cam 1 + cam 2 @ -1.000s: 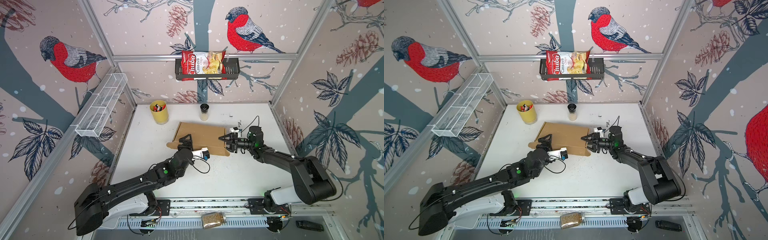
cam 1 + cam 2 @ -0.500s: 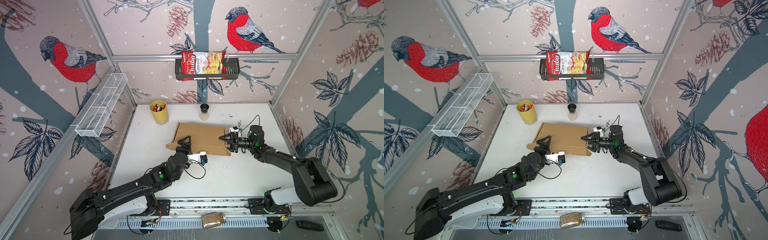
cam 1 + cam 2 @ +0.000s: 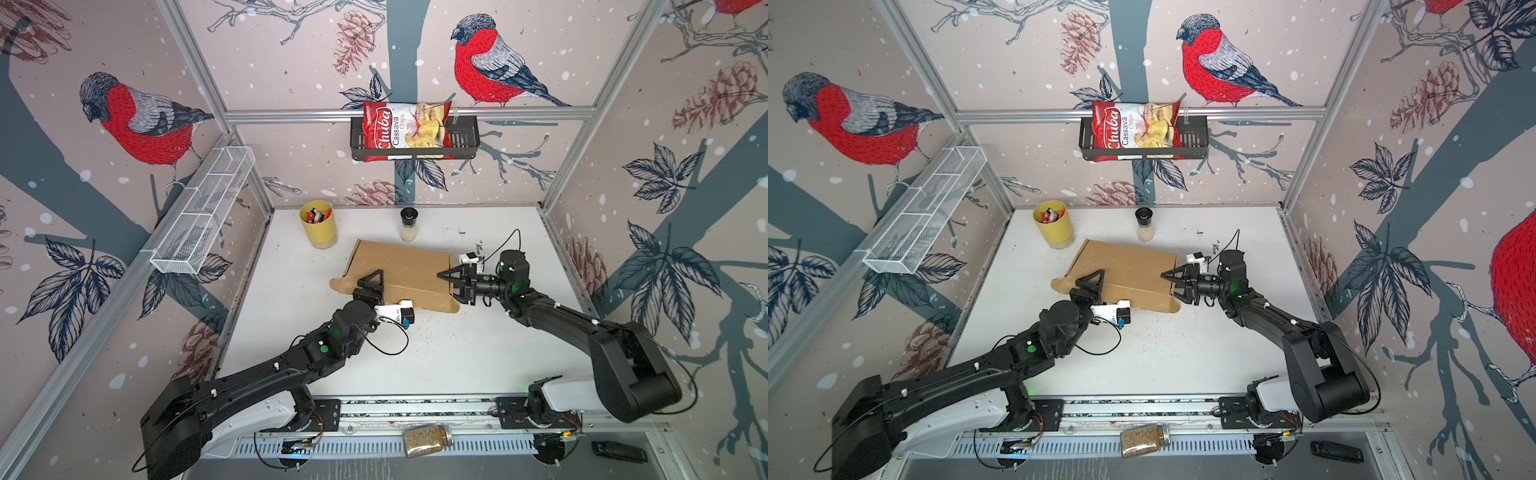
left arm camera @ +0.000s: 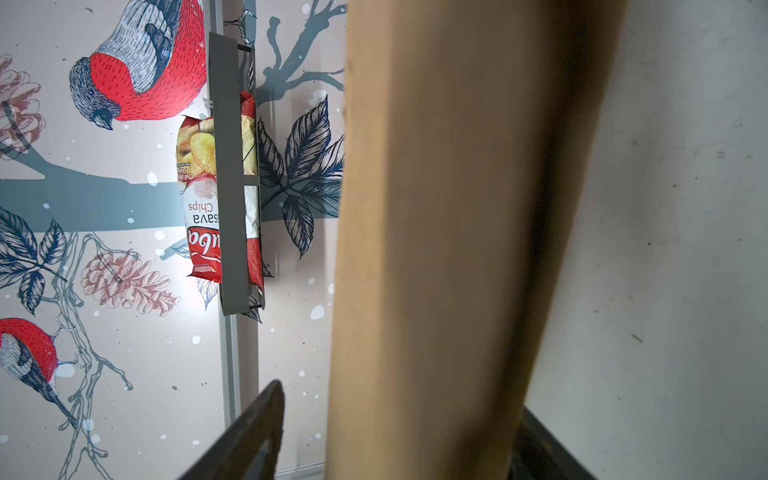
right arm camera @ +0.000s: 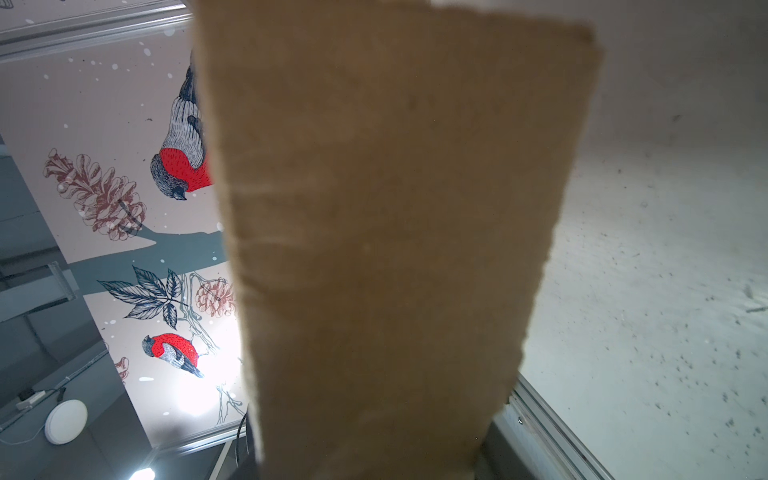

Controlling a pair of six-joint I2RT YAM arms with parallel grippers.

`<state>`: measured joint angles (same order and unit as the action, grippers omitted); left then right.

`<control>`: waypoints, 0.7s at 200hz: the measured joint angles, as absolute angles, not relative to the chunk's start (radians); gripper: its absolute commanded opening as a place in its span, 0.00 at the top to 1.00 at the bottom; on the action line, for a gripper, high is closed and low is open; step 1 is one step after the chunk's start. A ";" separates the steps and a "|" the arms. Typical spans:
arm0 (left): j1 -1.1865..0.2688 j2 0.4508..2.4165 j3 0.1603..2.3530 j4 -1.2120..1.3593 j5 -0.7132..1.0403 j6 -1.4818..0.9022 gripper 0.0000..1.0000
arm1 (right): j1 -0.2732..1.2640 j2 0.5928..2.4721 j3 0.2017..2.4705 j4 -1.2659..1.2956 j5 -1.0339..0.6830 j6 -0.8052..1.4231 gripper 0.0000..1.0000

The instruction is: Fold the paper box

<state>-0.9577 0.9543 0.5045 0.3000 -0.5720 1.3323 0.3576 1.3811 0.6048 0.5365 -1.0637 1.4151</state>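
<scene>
Enclosure walls (image 3: 291,62) papered with bullfinch, pine-cone and leaf print; aluminium frame rails (image 3: 291,115) at corners; white tabletop (image 3: 457,353), speckled and scuffed; white wire-mesh shelf (image 3: 203,212) on left wall; black basket (image 3: 462,141) on back rail; bright glare (image 5: 195,399) on wallpaper.

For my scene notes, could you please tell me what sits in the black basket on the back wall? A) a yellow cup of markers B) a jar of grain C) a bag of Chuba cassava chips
C: the red Chuba cassava chips bag stands in the black wall basket in both top views.
</scene>
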 measured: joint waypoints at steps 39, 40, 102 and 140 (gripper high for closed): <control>-0.958 0.968 0.569 0.170 -0.551 1.249 0.45 | 0.357 1.390 0.625 0.532 -1.064 1.416 0.47; -0.958 0.968 0.570 0.168 -0.551 1.247 0.45 | 0.357 1.390 0.625 0.532 -1.064 1.416 0.47; -0.958 1.021 0.659 -0.013 -0.522 1.102 0.56 | 0.347 1.399 0.628 0.499 -1.067 1.409 0.36; -0.953 1.060 0.732 -0.132 -0.497 1.011 0.62 | 0.313 1.381 0.628 0.457 -1.072 1.376 0.30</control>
<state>-0.9535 1.0603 0.7319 -0.1318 -0.4969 1.0107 0.3130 1.3808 0.6281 0.4572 -1.0718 1.3762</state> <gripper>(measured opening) 0.408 0.686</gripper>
